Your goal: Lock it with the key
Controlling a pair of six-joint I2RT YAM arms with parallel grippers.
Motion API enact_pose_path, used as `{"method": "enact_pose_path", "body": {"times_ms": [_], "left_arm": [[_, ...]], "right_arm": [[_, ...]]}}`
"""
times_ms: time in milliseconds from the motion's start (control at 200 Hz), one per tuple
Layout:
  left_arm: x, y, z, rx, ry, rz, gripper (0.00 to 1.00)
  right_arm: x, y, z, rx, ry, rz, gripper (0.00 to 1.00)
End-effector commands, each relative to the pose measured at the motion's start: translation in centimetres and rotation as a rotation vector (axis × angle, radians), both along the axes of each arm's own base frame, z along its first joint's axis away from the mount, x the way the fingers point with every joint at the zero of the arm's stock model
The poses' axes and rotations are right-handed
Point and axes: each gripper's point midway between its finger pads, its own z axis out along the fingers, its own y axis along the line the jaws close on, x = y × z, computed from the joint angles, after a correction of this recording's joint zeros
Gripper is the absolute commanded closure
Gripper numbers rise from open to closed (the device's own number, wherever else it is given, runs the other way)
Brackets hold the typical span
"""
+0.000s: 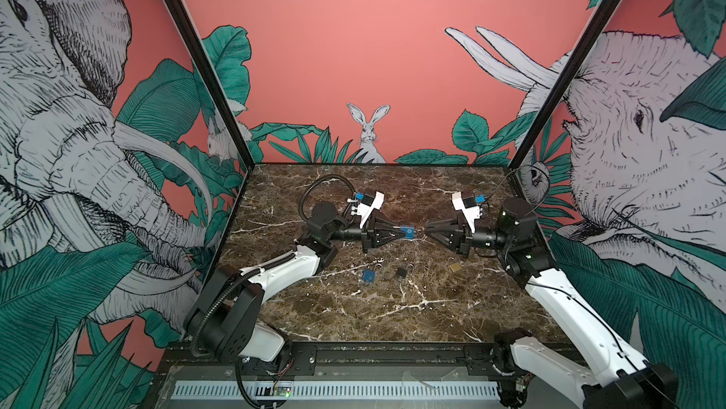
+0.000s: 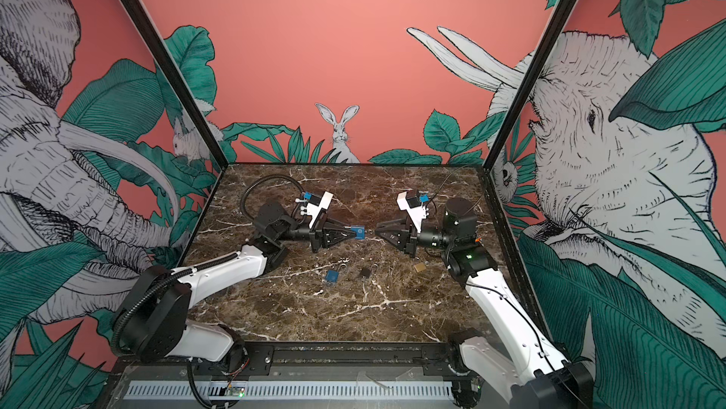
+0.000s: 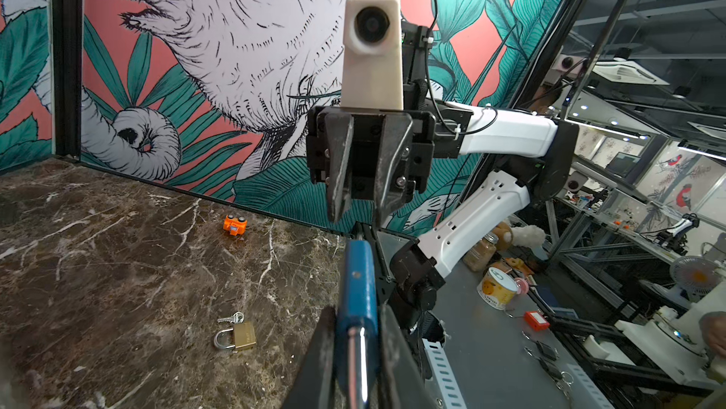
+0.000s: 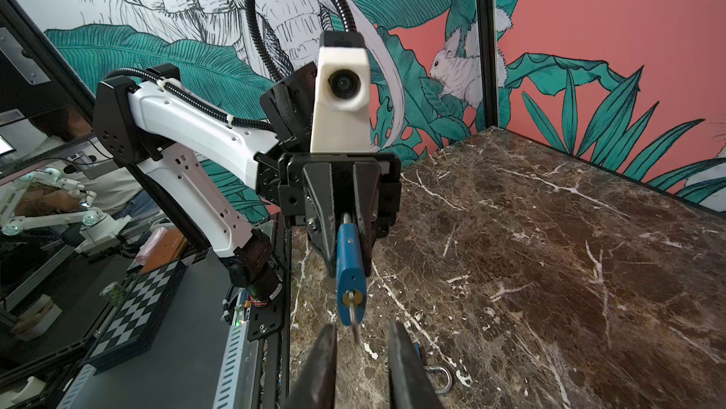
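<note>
Jungle-mural walls [image 1: 393,53] close in a dark marble worktop [image 1: 393,308]. Above its middle the left hand [image 1: 398,233] is clamped on a blue padlock [image 1: 408,231], held clear of the surface with its keyhole end turned to the right. A key [image 4: 354,320] sticks out of that end, and the right hand [image 1: 427,230] faces it with fingers [image 4: 326,352] apart, a gap showing either side of the key. Nearer the front edge, a second blue padlock [image 1: 368,276], a black padlock [image 1: 401,272] and a brass padlock [image 1: 455,267] lie on the worktop.
</note>
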Motion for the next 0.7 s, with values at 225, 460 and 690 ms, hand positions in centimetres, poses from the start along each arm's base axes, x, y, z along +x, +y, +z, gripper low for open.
{"method": "enact_pose_path", "body": {"times_ms": [225,460,690], "left_arm": [[-0.3,0.4,2.8,-0.051,-0.067,-0.007,1.00],[-0.1,0.3,2.5,-0.047,-0.055,-0.001,1.00],[0.2,0.1,2.0,-0.033,-0.043,0.008,1.00]], "right_arm": [[-0.2,1.3,-0.6,-0.012,-0.006,0.043,0.85],[-0.1,1.8,-0.5,0.007,0.011,0.066,0.91],[0.0,2.0,0.0,0.024,0.031,0.078,0.94]]}}
